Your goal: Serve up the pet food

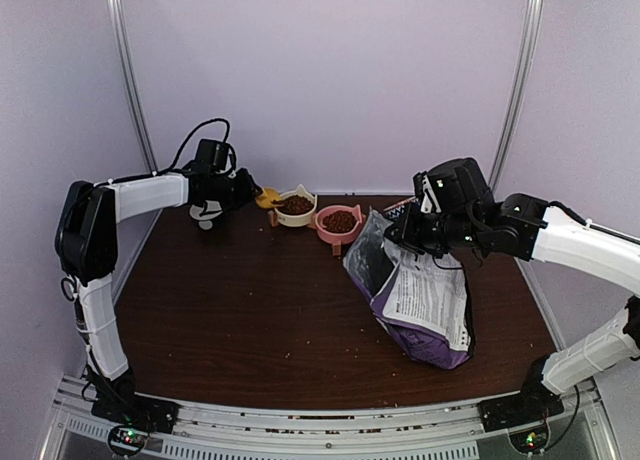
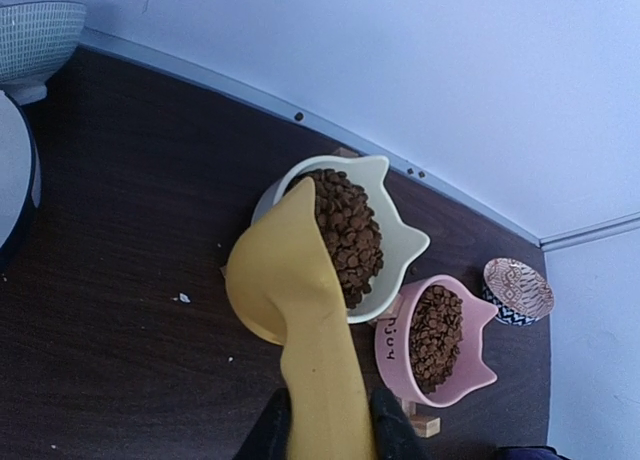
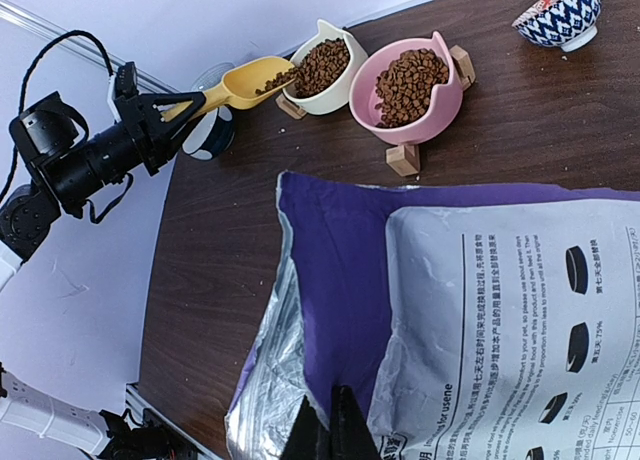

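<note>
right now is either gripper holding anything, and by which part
The left gripper holds the yellow scoop by its handle; the right gripper pinches the purple bag at the edge of its open mouth.

The left gripper [image 1: 252,192] points toward 3 o'clock, jaws narrowly clamped. The right gripper [image 1: 398,237] points toward 9 o'clock, jaws pinched together.
</note>
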Controlling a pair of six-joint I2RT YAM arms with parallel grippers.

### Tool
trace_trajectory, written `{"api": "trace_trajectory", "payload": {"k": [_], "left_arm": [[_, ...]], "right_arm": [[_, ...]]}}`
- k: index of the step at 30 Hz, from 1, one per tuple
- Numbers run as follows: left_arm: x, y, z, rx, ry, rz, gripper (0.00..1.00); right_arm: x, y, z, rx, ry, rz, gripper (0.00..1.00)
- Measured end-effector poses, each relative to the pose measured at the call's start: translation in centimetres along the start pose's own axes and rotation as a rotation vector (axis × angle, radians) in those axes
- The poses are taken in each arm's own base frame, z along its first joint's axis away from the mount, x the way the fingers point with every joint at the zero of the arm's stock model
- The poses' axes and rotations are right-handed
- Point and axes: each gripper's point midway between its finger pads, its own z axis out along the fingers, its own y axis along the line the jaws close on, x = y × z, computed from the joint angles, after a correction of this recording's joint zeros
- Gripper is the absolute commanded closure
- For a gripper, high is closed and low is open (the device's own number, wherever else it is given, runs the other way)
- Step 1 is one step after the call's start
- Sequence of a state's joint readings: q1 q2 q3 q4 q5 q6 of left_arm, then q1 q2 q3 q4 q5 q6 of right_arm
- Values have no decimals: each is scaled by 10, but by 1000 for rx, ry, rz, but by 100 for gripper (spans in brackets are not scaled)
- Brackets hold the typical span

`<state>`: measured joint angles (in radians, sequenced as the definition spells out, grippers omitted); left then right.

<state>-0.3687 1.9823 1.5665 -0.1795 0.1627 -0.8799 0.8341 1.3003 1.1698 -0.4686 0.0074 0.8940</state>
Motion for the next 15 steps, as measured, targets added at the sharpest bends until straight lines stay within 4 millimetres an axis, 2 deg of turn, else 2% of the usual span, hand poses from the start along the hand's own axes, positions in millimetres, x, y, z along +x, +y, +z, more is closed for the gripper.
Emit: {"api": "trace_trajectory", "payload": {"k": [7, 15], "left_arm": [[1, 6, 0, -31, 4, 46, 100], [-7, -4, -7, -35, -3, 142, 100]], "right_arm": [[0, 0, 0, -2, 1, 0, 100], [0, 0, 0, -3, 2, 0, 100]]}}
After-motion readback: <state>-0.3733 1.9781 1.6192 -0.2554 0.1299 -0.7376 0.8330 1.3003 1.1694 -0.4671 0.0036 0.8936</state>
